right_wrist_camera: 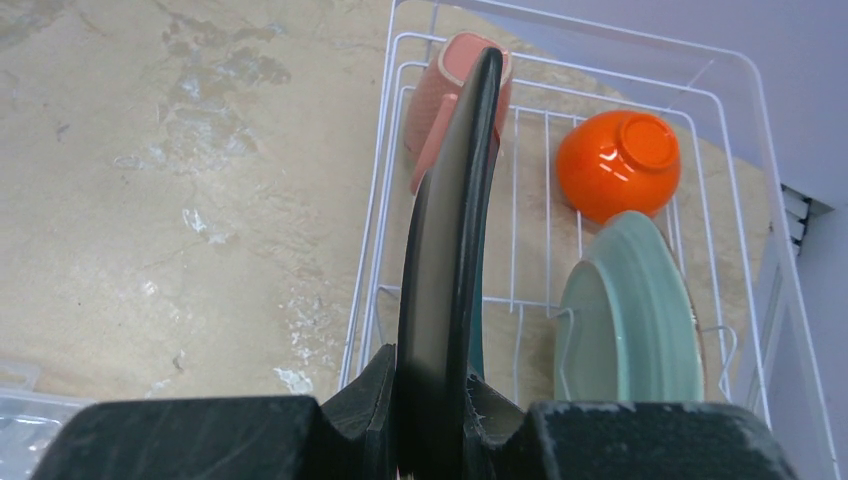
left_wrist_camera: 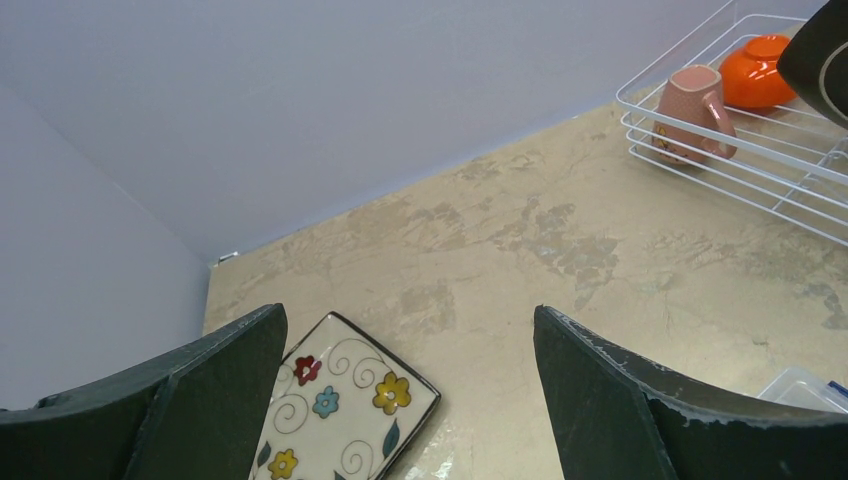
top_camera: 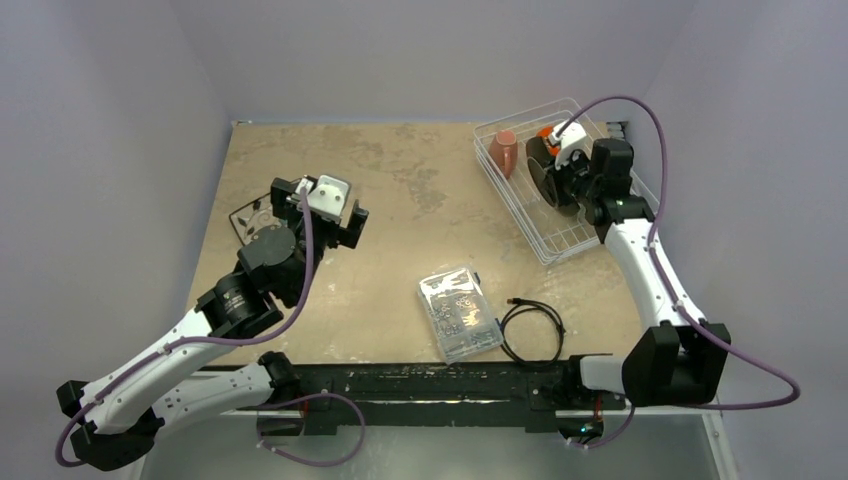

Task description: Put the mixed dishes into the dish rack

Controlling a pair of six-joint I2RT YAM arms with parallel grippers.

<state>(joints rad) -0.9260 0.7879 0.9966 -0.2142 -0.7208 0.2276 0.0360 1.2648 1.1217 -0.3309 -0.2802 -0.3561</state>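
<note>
Our right hand point(right_wrist_camera: 432, 385) clamps the dark teal round plate point(right_wrist_camera: 450, 230) on edge over the dish rack point(right_wrist_camera: 370, 230). We judge slotting is under way, and next we lower it straight between wires. Our left hand point(left_wrist_camera: 405, 340) hangs wide open and empty, well left of the rack.

A glossy glaze is seen on the orange bowl point(right_wrist_camera: 618, 165) and the dark plate point(right_wrist_camera: 450, 230). The rack point(right_wrist_camera: 515, 200) is made of thin white-coated wire. The bench point(right_wrist_camera: 150, 200) is finished matt and mottled.
</note>
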